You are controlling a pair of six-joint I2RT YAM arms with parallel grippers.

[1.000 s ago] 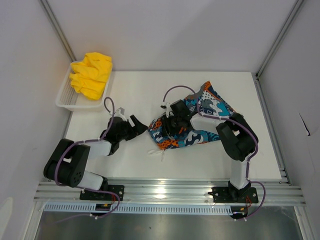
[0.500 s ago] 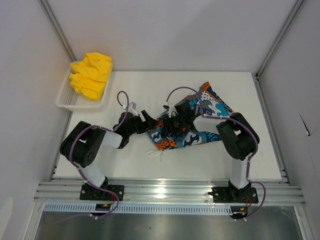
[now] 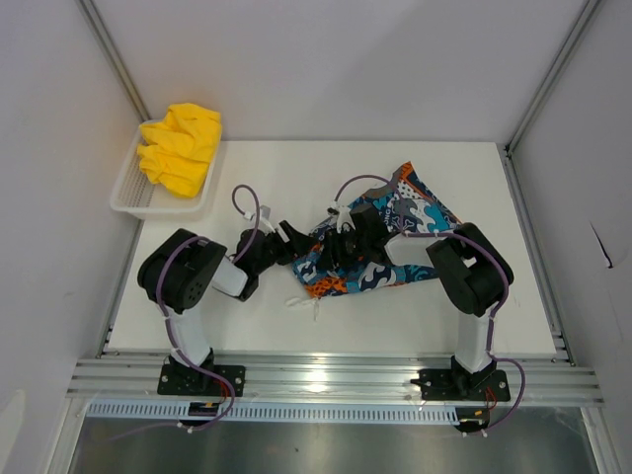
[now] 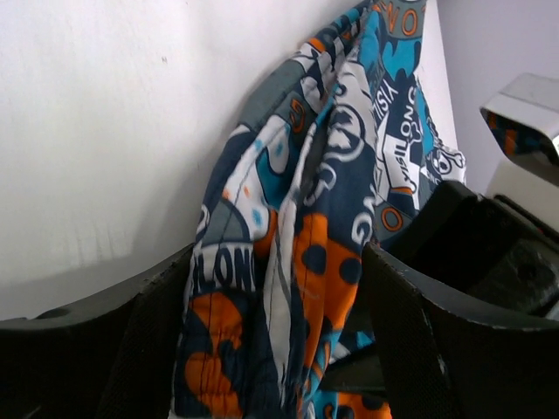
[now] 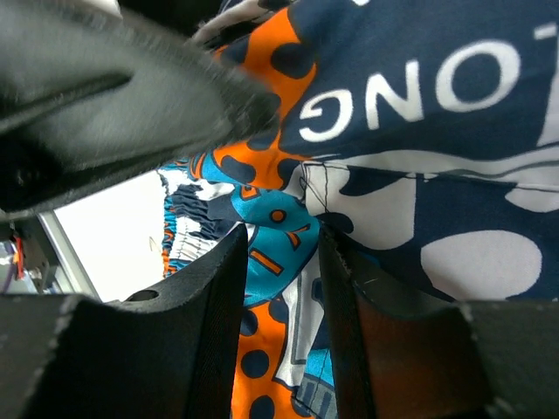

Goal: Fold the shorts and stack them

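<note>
Both grippers [image 3: 294,240] [image 3: 339,243] on printed shorts [image 3: 420,209]

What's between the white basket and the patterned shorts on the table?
In the top view, between white basket and patterned shorts: bare table, then the left tool at the shorts' edge.

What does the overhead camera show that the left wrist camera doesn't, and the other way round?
Only the overhead view shows the yellow shorts heaped in the white basket at the far left, and the left arm and right arm from base to wrist. Only the left wrist view shows, close up, the left gripper straddling a hanging fold of cloth, a black finger on either side, and the lettering in the print. Both show the printed shorts and the white table.
</note>
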